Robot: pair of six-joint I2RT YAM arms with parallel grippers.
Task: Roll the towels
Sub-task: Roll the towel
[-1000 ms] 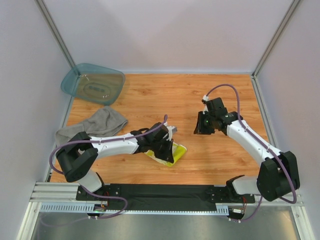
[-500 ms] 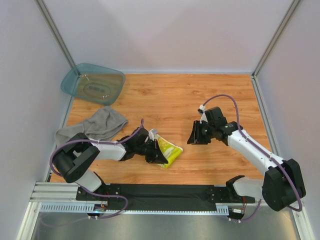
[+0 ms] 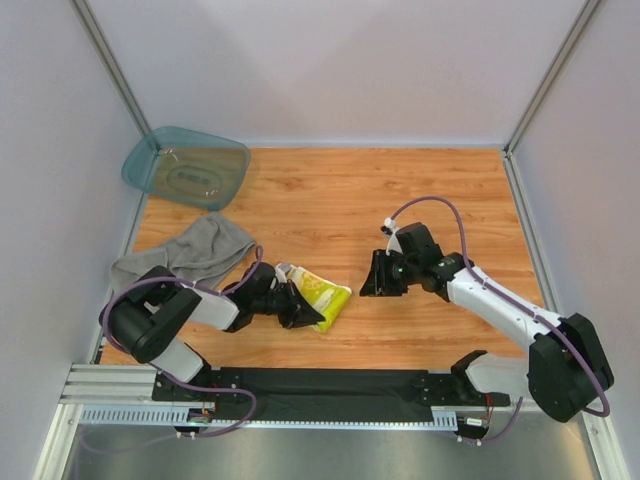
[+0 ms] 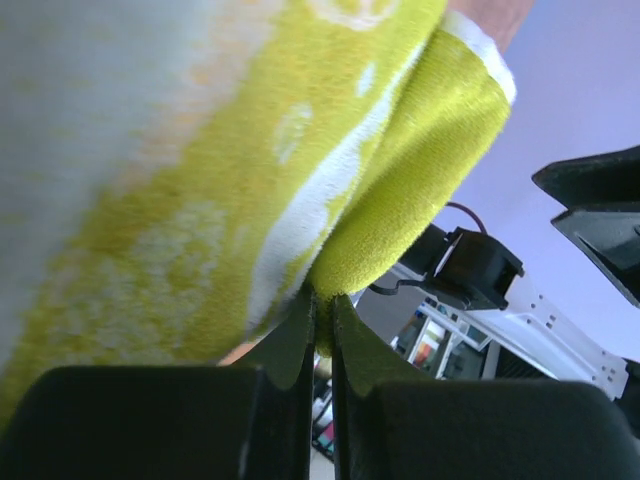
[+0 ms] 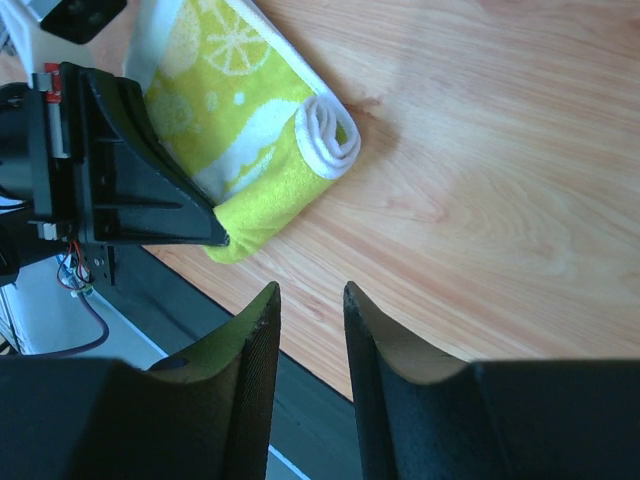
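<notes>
The small yellow-and-white patterned towel point(image 3: 322, 291) lies partly rolled on the wooden table, lifted at its near-left edge, and its rolled end point(image 5: 330, 135) faces right. My left gripper point(image 3: 308, 316) is shut on that yellow edge point(image 4: 330, 290), and the cloth fills most of the left wrist view. A short way right of the cloth, my right gripper point(image 3: 368, 288) hovers above bare wood. Its jaws point(image 5: 310, 292) stand slightly open with nothing between them. The large grey towel point(image 3: 190, 250) lies crumpled at the left, beside the left arm.
A translucent teal tub point(image 3: 186, 166) stands at the back left corner. The black base rail point(image 3: 320, 385) runs along the near edge. Frame posts and white walls enclose the table on three sides.
My left gripper has pulled the yellow cloth leftward and nearer its base. My right gripper has come down and left toward the cloth, and its jaws have opened a little.
</notes>
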